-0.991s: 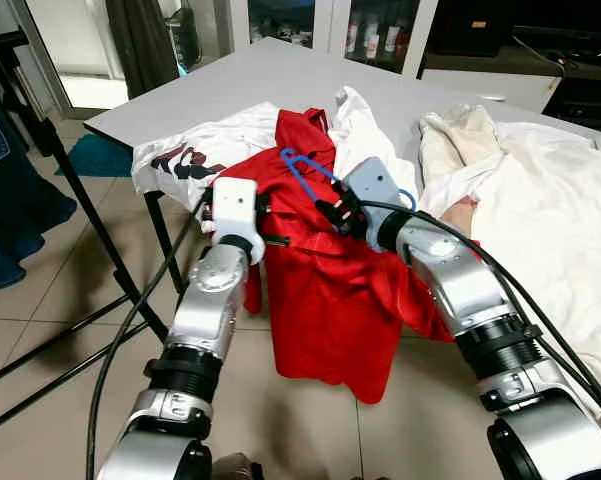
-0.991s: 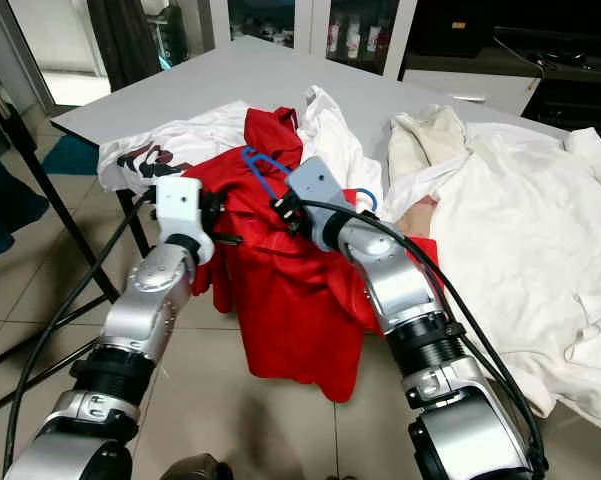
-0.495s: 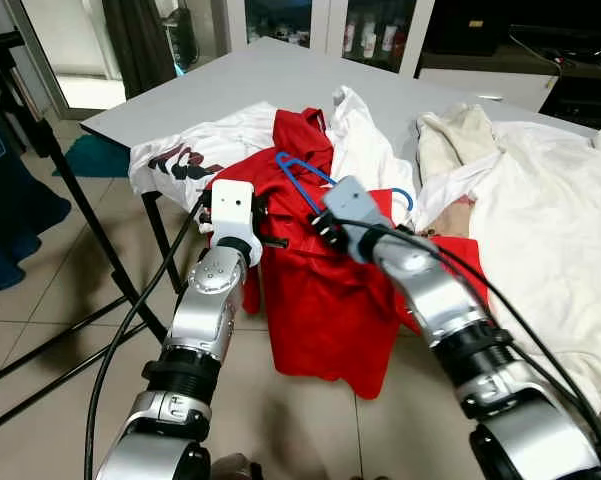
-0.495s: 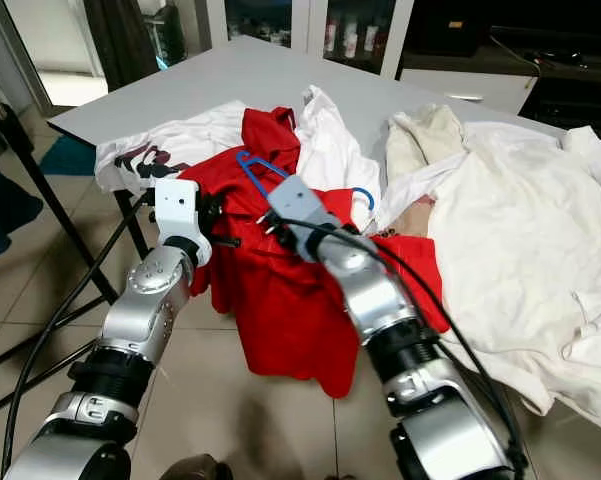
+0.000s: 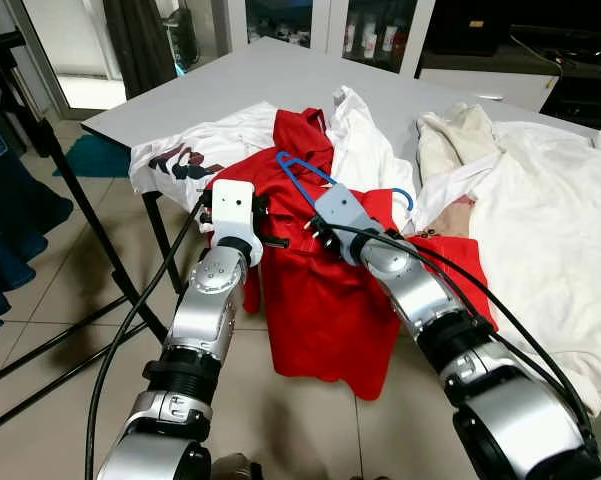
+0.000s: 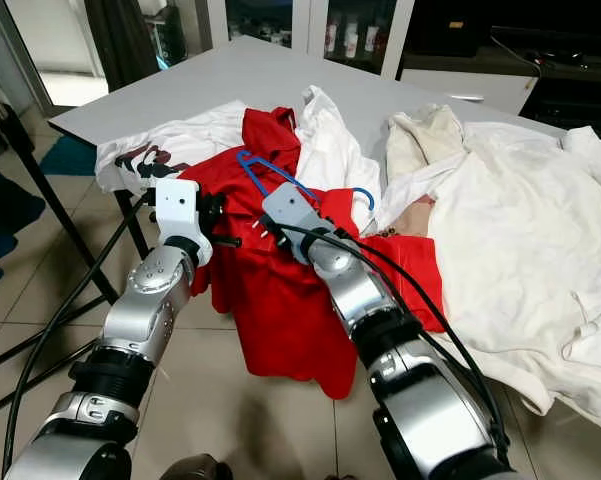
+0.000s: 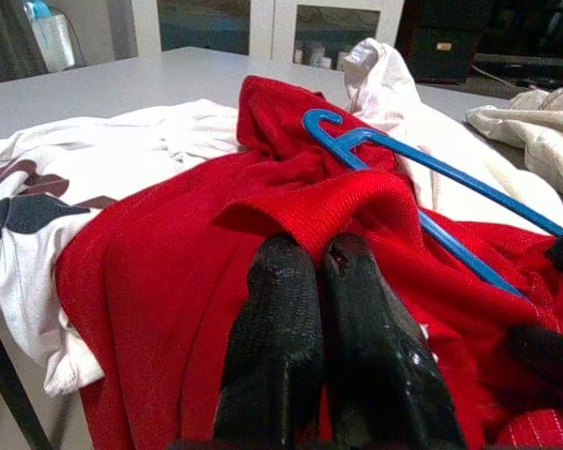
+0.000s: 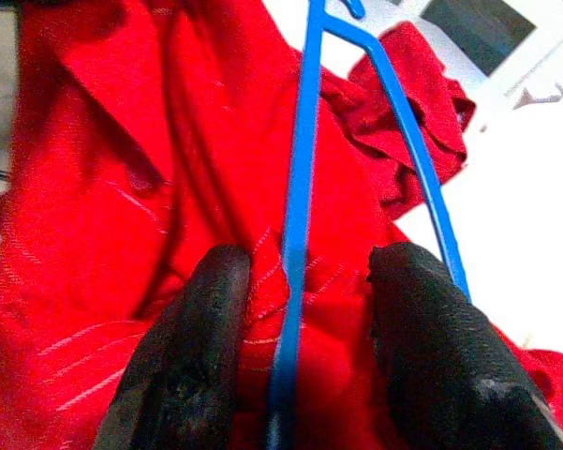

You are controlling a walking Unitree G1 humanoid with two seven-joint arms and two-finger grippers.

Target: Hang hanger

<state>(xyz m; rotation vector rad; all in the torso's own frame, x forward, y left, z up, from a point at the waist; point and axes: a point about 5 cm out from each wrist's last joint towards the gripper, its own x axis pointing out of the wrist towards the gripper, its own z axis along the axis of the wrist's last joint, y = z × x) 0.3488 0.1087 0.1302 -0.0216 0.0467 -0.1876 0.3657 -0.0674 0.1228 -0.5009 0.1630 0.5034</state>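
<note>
A red shirt (image 5: 320,290) lies crumpled on the near corner of the grey table (image 5: 230,85) and hangs over its edge. A blue plastic hanger (image 5: 298,170) rests on top of it, with its hook toward the right side and one arm tucked into the cloth. My left gripper (image 7: 318,258) is shut on a raised fold of the red shirt, just left of the hanger. My right gripper (image 8: 300,272) is open, its fingers standing on either side of a blue hanger bar and low against the red cloth.
A white printed T-shirt (image 5: 185,155) lies left of the red shirt. A heap of white clothes (image 5: 550,220) covers the table's right side. Black rack legs (image 5: 80,200) and dark hanging garments (image 5: 5,210) stand to my left over a tiled floor.
My right gripper has moved left and slightly down along the hanger, over the red shirt. The left gripper has kept its hold in the same place.
</note>
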